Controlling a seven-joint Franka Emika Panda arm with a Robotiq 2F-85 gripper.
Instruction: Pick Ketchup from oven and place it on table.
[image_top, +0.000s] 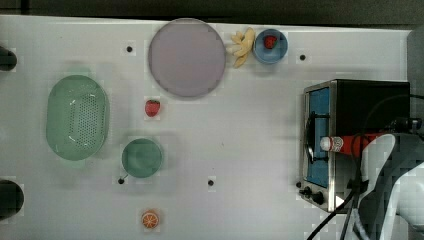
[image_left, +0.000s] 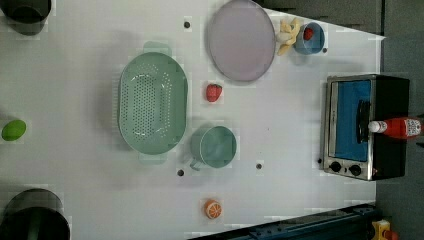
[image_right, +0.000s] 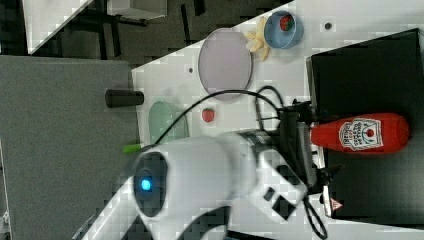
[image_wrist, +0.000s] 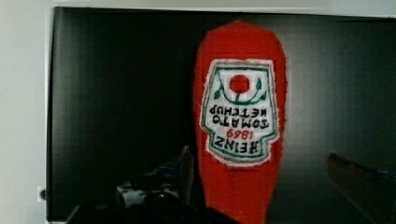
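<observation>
Lying on its side on top of the black oven (image_top: 372, 107), the ketchup (image_top: 345, 144) has its white cap jutting past the glass front; in the top view the arm covers the bottle's far end. Seen from the wrist view, the end effector (image_wrist: 275, 170) stands wide, one finger on each side of the bottle's neck, gripping nothing. Elsewhere on the worktop (image_top: 250, 125) sit a green colander (image_top: 77, 117), a grey plate (image_top: 186, 57) and a strawberry (image_top: 152, 107), well apart from the oven.
</observation>
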